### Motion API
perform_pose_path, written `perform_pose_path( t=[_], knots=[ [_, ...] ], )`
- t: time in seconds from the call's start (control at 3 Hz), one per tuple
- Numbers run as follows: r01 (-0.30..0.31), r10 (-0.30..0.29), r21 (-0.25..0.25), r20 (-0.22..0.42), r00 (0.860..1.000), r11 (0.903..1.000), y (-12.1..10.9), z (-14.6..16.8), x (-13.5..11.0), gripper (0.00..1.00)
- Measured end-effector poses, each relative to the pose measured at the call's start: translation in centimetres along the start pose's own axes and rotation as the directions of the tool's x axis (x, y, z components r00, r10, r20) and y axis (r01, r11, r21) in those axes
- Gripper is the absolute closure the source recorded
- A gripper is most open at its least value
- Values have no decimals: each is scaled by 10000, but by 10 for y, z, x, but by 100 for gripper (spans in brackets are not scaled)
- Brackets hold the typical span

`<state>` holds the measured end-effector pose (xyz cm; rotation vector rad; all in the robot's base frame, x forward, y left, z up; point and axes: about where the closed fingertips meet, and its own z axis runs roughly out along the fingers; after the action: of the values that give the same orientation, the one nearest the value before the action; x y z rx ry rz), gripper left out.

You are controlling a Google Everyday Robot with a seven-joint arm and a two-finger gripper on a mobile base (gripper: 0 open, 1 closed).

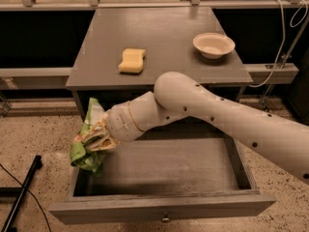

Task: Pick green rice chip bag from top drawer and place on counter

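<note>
The green rice chip bag [87, 141] is crumpled, lime-green with a white panel, and hangs above the left wall of the open top drawer [159, 209]. My gripper [96, 139] is shut on the bag and holds it up at the drawer's left edge, below the counter's front left corner. The arm reaches in from the right across the drawer. The counter [164, 37] lies behind and above, flat and grey. The drawer's small knob [165, 219] shows on its front panel.
A yellow sponge [132, 60] lies on the counter left of centre. A white bowl [213, 44] stands at the counter's right. A black pole [21, 195] lies on the speckled floor at the left. A cable [285, 37] hangs at the right.
</note>
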<state>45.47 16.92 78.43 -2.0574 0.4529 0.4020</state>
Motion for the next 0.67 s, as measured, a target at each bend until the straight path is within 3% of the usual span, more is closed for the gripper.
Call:
perform_pose_path(
  t=[0.33, 0.67],
  knots=[
    [294, -293, 78, -112, 9995, 9995, -10, -11, -1, 100],
    [1944, -1914, 319, -793, 9783, 9804, -64, -76, -37, 100]
  ],
)
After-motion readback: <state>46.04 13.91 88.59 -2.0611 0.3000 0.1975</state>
